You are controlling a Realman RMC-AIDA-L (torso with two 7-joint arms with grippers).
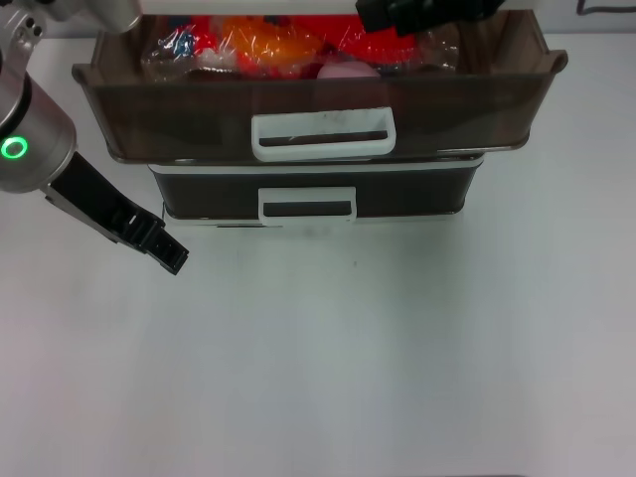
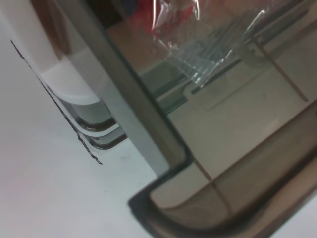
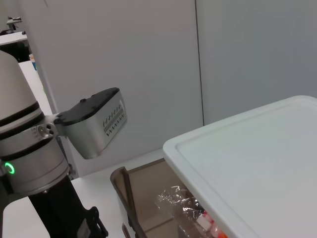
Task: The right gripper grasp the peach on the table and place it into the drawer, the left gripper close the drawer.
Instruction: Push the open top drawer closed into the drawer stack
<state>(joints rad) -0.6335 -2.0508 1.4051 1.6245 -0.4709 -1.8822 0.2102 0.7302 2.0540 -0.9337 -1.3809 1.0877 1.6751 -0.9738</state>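
Observation:
The brown translucent drawer [image 1: 199, 109] stands pulled out at the top of the cabinet, its white loop handle [image 1: 323, 134] facing me. The pink peach [image 1: 348, 71] lies inside it, near the middle, among wrapped packets. My right gripper [image 1: 397, 14] hovers above the drawer's back right part, cut off by the head view's top edge. My left gripper [image 1: 175, 258] hangs shut and empty over the white table [image 1: 328, 348], left of the cabinet and below the drawer's left corner. That drawer corner [image 2: 163, 198] fills the left wrist view.
Orange and red wrapped packets [image 1: 268, 45] crowd the drawer; one clear wrapper [image 2: 208, 44] shows close up. A second brown drawer [image 1: 308, 204] sits closed underneath. The cabinet's white top [image 3: 257, 153] and the green-lit left arm [image 3: 29, 158] appear in the right wrist view.

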